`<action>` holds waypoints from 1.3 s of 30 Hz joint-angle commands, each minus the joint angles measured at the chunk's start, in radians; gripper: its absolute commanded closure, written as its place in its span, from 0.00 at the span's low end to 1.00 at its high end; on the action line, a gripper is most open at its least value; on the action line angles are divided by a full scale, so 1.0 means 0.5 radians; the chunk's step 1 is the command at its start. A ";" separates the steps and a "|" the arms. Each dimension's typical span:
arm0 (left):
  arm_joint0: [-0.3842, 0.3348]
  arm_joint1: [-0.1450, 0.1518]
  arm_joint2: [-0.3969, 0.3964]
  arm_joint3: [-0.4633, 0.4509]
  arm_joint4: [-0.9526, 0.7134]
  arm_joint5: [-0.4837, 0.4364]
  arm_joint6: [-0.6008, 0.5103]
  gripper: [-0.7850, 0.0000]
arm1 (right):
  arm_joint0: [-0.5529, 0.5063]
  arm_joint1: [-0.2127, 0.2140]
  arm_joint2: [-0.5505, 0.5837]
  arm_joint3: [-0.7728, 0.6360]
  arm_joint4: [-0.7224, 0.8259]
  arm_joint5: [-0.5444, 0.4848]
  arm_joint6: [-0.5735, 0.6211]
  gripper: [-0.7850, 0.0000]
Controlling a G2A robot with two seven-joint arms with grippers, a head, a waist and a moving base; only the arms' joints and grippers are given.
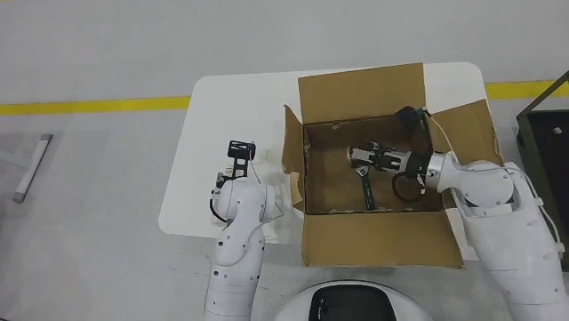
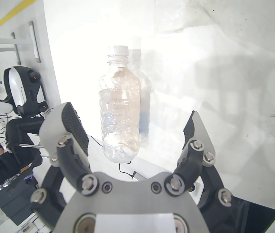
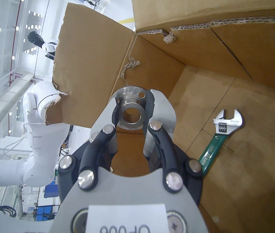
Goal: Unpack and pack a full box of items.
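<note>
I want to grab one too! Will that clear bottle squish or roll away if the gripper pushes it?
Probably light: the bottle looks nearly empty. Its see-through ribbed plastic may dent under a hard squeeze. Its round body could roll if nudged.

The left arm (image 1: pixel 233 232) reaches straight forward with its left gripper (image 2: pixel 131 112) wide open, and the right arm (image 1: pixel 480 188) bends across toward the left one with its right gripper (image 3: pixel 133 98) squeezed tight on a metal ring (image 3: pixel 130 115)
</note>
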 commanded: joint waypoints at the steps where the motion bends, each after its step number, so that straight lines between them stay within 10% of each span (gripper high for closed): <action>1: 0.000 0.000 0.000 0.000 0.000 0.000 0.000 0.00 | 0.000 0.000 0.000 0.000 0.000 0.000 0.000 1.00; 10: 0.000 0.000 0.000 0.000 0.000 0.000 0.000 0.00 | -0.017 0.009 0.043 -0.088 0.204 -0.010 -0.095 1.00; 19: 0.000 0.000 0.000 0.000 0.000 0.000 0.000 0.00 | -0.153 0.084 0.620 -0.409 0.524 -0.175 -0.230 1.00; 30: 0.000 0.000 0.000 0.000 0.000 0.000 0.000 0.00 | -0.701 0.171 1.463 -0.866 -0.322 0.184 -0.353 1.00; 39: 0.000 0.000 0.000 0.000 0.000 0.000 0.000 0.00 | -0.892 0.218 1.208 -0.902 -1.303 0.540 0.031 1.00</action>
